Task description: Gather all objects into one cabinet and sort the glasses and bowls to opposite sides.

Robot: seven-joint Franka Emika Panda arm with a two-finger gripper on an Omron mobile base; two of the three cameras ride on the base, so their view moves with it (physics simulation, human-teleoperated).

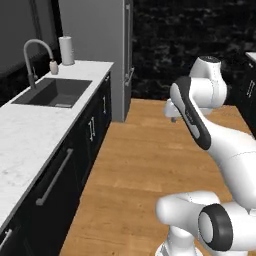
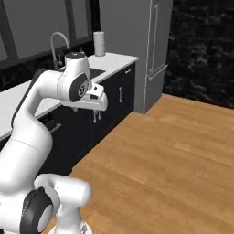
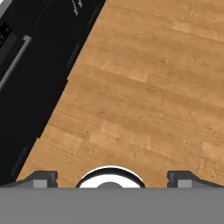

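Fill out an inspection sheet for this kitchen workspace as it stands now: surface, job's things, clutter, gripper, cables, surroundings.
Surface: white marble counter along the left, above black base cabinets; wooden floor in front.
Job's things: nothing seen.
Clutter: a white paper towel roll upright at the counter's far end, beside the dark sink and its curved faucet.
Gripper: gripper points down over the floor, fingertips wide apart, nothing between them.
Cables: nothing seen.
Surroundings: tall grey fridge past the counter; dark stone wall behind.
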